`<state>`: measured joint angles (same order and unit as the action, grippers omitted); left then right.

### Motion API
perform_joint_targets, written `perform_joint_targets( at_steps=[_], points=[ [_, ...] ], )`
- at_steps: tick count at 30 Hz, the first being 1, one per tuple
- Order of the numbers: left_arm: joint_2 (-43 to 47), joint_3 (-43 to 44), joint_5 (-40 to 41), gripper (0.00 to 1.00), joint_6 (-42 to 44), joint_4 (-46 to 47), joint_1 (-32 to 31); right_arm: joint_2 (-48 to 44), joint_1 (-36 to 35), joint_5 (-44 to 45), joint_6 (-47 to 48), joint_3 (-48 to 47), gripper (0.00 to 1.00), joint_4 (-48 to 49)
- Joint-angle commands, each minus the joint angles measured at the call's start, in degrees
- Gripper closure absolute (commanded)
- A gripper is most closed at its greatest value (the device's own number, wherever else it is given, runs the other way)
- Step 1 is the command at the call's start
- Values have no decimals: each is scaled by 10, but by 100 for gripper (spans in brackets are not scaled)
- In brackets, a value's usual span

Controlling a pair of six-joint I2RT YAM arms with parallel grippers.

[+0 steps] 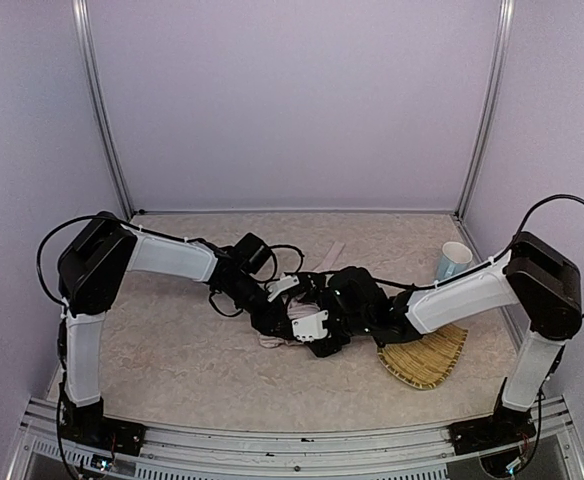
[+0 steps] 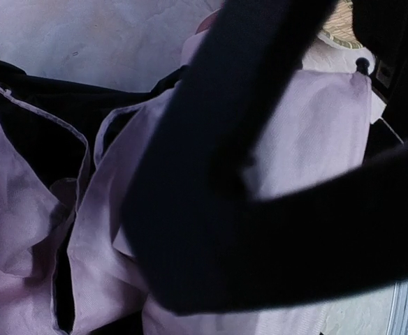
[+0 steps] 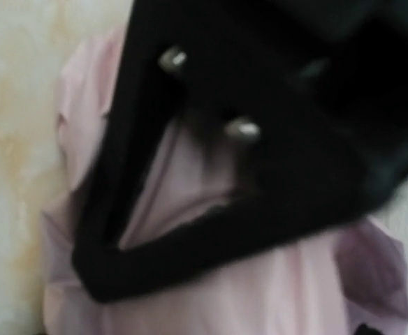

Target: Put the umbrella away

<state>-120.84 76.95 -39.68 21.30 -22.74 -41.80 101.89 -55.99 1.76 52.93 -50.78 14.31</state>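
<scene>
Pale pink fabric of the black-lined folding umbrella (image 2: 316,139) lies bunched at the middle of the beige table (image 1: 182,350). The left tool (image 1: 275,322) and right tool (image 1: 312,335) both meet it there. I cannot tell whether the left is clamped; the right is open.

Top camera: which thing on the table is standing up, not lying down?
The cup by the back right corner. It stands upright, while the pink umbrella lies crumpled and the straw tray lies flat.

lilac walls (image 1: 292,100), metal corner posts (image 1: 102,110), beige speckled tabletop (image 1: 172,340)
</scene>
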Motion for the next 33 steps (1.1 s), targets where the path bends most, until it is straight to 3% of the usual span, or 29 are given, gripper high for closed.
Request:
perform_joint_targets(
  at_steps=[1,7,11,14,17,21,29,33],
  points=[
    [-71,-34,11,56,3,-157,-16,40,-4,24,55,-27,8,-13],
    [-76,-18,2,56,15,-171,-15,96,-4,18,49,-72,18,-94],
    [-69,-12,-7,53,24,-172,-11,118,-4,18,15,-105,38,-160],
    [-41,-14,-14,42,-3,-131,6,116,-4,6,-16,-112,59,-188],
    [7,-37,-37,29,-28,-59,29,109,-4,-6,-31,-104,68,-195],
    [67,-73,-62,3,-43,31,48,111,-4,-24,-53,-111,74,-226],
    [257,-259,-18,1,-193,359,112,116,-2,-102,-117,-152,77,-326],
    [371,-365,59,1,-191,463,111,131,9,-180,-160,-195,76,-401]
  ],
)
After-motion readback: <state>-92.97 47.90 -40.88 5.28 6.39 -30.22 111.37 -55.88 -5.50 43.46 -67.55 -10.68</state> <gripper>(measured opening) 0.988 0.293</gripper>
